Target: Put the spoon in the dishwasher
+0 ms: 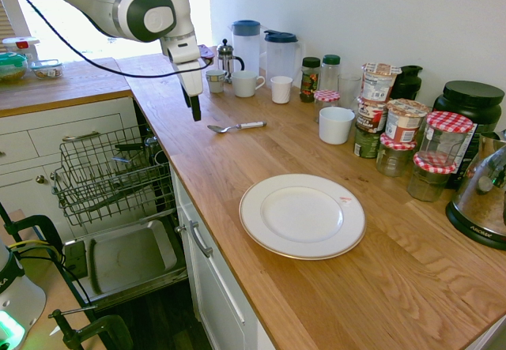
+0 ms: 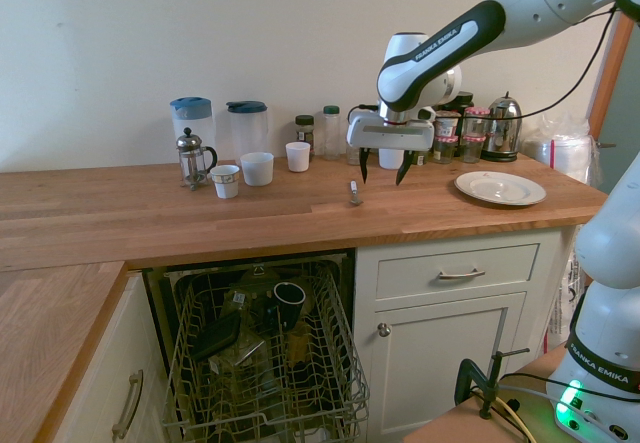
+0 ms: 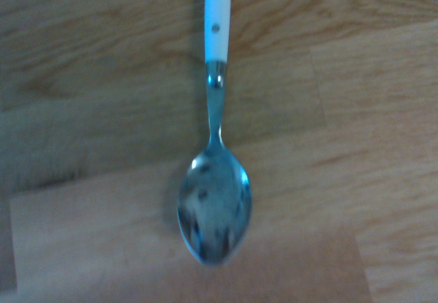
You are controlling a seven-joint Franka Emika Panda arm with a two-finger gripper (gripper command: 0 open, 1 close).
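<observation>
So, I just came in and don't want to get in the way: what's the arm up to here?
The robot arm isn't holding anything right now. Its open tool hangs above the wooden counter, near the spoon, which lies there bowl up. The dishwasher rack is pulled out below, so the spoon has yet to go in.
</observation>
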